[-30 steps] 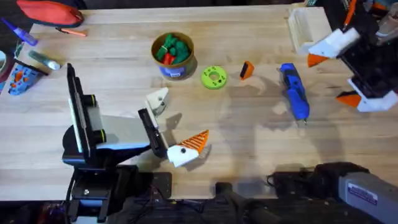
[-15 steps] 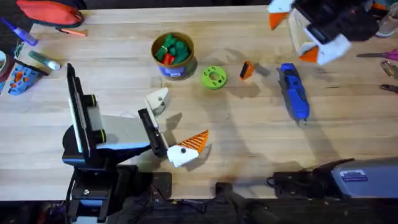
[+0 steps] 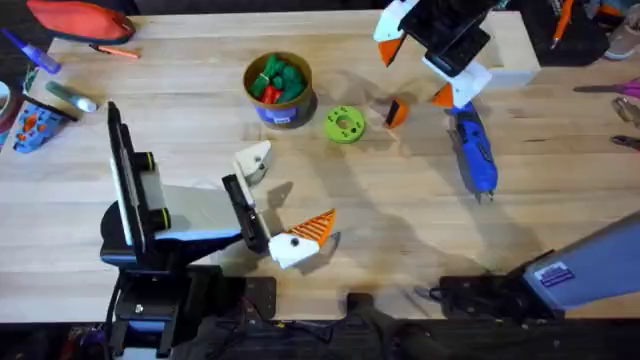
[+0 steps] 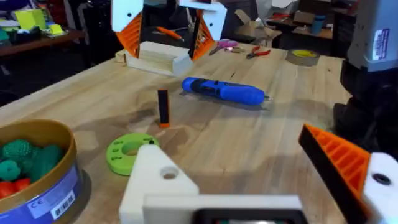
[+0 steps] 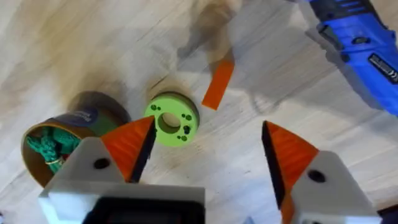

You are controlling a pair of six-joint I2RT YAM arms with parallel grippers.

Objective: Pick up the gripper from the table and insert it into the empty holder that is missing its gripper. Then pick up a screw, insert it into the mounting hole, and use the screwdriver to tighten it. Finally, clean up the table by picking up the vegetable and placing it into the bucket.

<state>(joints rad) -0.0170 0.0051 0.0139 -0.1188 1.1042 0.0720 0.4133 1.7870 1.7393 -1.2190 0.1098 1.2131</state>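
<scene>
Left gripper (image 3: 285,205) low at near-left of table (image 3: 400,250), one orange ribbed finger (image 3: 315,228) fitted, the other side a plain white holder (image 3: 254,160) with peaked top; jaws set wide apart, nothing between. Beyond it, tan-rimmed bucket (image 3: 278,88) with blue lower band, upright, green and red toy vegetables inside; yellow vegetable not made out. Flat green ring disc (image 3: 344,124) lying just right of bucket, apart from it. Small orange wedge with black face, a loose gripper-finger piece, standing on table right of disc, near but not touching. Blue screwdriver (image 3: 473,147) lying on its side further right, metal tip toward near edge. Right gripper (image 3: 418,60) raised above the orange wedge, fingers spread wide, empty; in right wrist view, wedge (image 5: 217,83) and disc (image 5: 172,119) seen on table below, between the orange pads (image 5: 129,144). Pale wooden block (image 3: 510,50) at far right edge, behind right arm.
</scene>
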